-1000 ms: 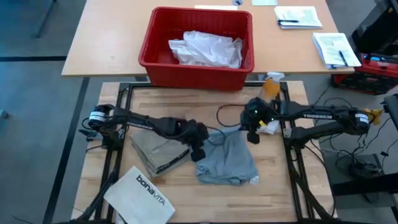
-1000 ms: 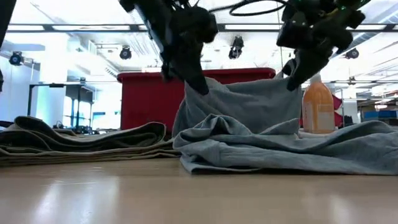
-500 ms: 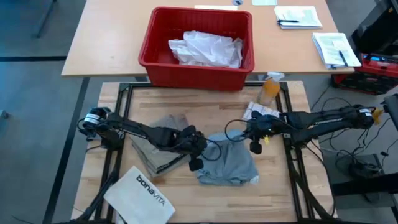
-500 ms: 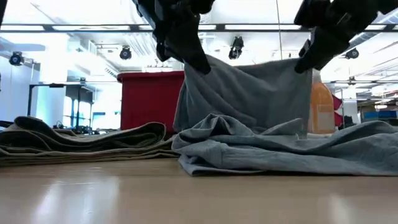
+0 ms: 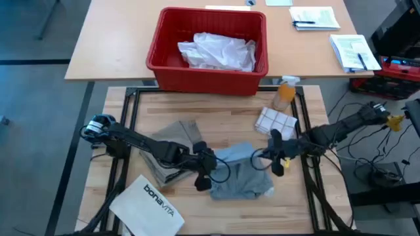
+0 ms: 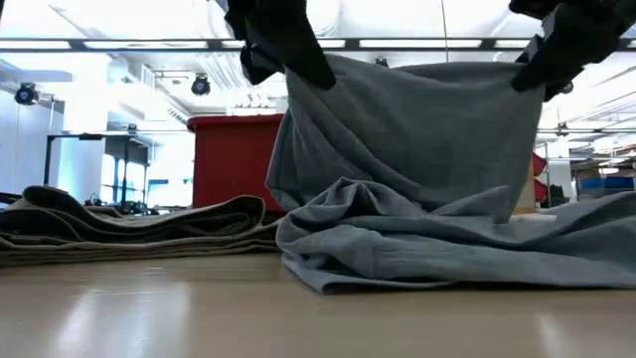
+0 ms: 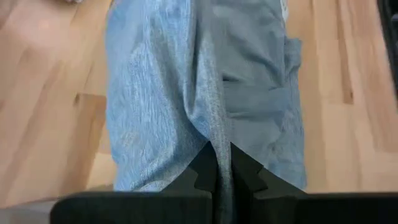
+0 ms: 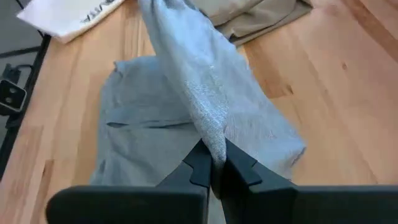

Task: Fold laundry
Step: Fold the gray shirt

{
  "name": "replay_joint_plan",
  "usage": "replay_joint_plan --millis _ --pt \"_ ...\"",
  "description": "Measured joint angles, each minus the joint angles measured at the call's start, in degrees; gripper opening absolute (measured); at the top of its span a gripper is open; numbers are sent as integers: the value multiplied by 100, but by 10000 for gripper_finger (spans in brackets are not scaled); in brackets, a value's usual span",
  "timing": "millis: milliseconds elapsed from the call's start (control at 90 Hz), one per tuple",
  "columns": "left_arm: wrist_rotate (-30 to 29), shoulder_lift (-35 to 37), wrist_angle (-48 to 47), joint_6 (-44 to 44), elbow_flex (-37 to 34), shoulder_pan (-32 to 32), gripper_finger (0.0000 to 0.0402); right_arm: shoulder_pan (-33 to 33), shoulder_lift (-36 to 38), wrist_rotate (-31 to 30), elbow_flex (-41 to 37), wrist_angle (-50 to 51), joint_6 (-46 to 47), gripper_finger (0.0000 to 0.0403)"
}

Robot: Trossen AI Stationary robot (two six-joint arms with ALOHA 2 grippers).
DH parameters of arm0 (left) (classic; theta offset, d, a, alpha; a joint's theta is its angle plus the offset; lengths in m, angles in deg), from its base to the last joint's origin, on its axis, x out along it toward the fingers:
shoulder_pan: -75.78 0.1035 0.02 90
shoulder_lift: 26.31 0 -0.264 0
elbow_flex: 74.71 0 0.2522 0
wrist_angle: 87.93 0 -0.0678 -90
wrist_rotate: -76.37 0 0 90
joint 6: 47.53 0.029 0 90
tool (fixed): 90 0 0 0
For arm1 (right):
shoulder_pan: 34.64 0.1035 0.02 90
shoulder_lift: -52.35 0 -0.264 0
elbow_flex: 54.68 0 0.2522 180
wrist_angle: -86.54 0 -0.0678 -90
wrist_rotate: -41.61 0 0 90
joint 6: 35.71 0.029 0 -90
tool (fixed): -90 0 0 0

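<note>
- two pincers hold one grey t-shirt point(image 5: 241, 172) up by its edge, above the middle of the wooden desk point(image 5: 223, 118).
- left pincer point(image 5: 204, 178) is pressed together on a fold of the grey cloth; its wrist view shows the fabric point(image 7: 205, 93) squeezed between the two dark fingers point(image 7: 194, 177).
- right pincer point(image 5: 277, 164) is likewise pinching the shirt's edge; the cloth point(image 8: 205, 99) runs straight into its closed fingers point(image 8: 239, 168).
- from desk height the lifted part of the t-shirt point(image 6: 407, 139) hangs as a stretched sheet between the left pincer point(image 6: 288, 45) and the right pincer point(image 6: 556, 50), while the rest lies bunched on the desk below.
- khaki-tan piece point(image 5: 167, 147) lies folded flat on the desk, just beside the t-shirt on the left arm's side, partly under that arm.
- white shirt point(image 5: 216, 51) sits crumpled in the red bin point(image 5: 161, 49) on the farther desk.
- stiff white bag point(image 5: 149, 206) printed "bonavita" lies at the desk's near edge on the left arm's side.
- an orange bottle point(image 5: 285, 93) stands near the far right corner, with a checked cloth point(image 5: 274, 120) just beside it.
</note>
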Motion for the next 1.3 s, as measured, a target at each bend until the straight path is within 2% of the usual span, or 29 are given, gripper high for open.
replay_joint_plan --millis 278,567,700,822,1011,1100,1233,1300 --pt "7 7 459 -103 0 -110 0 308 9 -142 -47 65 353 0" --pt "-45 52 910 339 0 -123 0 529 93 -678 -58 -313 -179 0" --pt "-584 66 1412 627 0 -273 0 760 200 -965 -86 -444 -154 0" --pt "-1132 69 1506 631 0 -445 0 1206 255 -1419 -192 -745 -393 0" --pt "-1287 60 1523 525 -19 -609 0 1896 265 -1811 -471 -857 -432 0" --pt "-1633 57 1526 556 -24 -769 0 2375 283 -2222 -471 -1060 -380 0" --pt "-1414 0 1548 891 -24 -938 0 3148 187 -2977 -543 -1010 -443 0" --pt "-1401 -108 1658 954 -27 -977 0 3430 109 -3132 -587 -1012 -447 0"
